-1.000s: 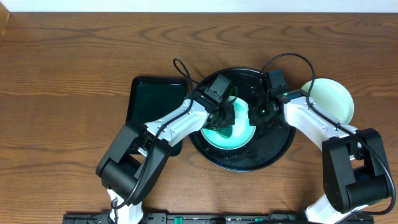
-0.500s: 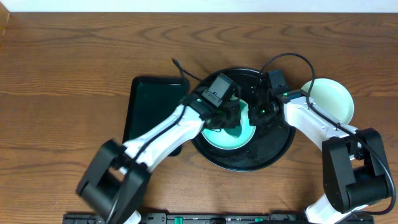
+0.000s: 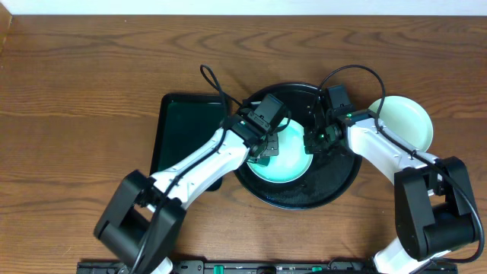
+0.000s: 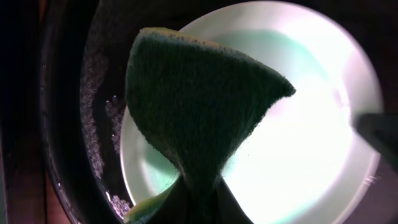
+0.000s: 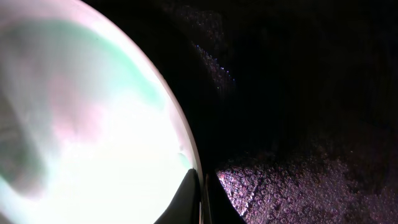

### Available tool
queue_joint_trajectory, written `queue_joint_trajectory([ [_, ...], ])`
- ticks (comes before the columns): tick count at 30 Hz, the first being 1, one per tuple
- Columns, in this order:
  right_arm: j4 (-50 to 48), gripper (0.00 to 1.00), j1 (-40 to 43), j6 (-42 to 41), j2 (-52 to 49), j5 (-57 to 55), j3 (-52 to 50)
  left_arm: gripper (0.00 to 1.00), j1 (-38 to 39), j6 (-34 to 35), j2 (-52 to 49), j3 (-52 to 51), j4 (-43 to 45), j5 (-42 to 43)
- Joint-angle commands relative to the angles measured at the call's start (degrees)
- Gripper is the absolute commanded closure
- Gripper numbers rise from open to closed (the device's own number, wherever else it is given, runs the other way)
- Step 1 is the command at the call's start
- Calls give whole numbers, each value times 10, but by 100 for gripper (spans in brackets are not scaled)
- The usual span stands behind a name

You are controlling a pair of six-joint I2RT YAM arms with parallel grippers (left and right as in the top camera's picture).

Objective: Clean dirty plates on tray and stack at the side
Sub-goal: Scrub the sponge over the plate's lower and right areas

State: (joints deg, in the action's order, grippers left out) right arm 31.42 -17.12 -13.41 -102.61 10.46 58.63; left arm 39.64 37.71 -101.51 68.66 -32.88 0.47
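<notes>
Mint plate [image 3: 295, 158] on the black tray [image 3: 335, 184], mid-worktop. Left jaws, clamped on a dark sponge [image 4: 199, 106], have swept toward the plate's left rim; right jaws, closed, rest at its right rim. Wiping appears underway; stacking beside the second plate [image 3: 403, 122] remains.

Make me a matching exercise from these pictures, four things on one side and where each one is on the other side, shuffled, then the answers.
1. sponge
2. mint plate
3. pale plate
4. green tray

A. on the table, right of the black tray
B. pinched in the left gripper
C. inside the black tray
D. on the table, left of the black tray

Pairs: 1-B, 2-C, 3-A, 4-D
</notes>
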Motion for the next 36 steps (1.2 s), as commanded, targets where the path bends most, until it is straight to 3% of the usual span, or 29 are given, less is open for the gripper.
queue_joint_trajectory([
  [1, 0, 99, -6, 2, -7, 19, -3, 92, 1, 10, -33, -2, -1, -26],
  [15, 0, 99, -6, 2, -7, 18, -3, 93, 1, 31, -101, -2, 23, 51],
  [27, 0, 99, -6, 2, -7, 18, -3, 92, 28, 31, -101, -2, 63, 140],
  [36, -2, 99, -6, 2, -7, 19, -3, 92, 29, 29, -75, -2, 69, 156],
])
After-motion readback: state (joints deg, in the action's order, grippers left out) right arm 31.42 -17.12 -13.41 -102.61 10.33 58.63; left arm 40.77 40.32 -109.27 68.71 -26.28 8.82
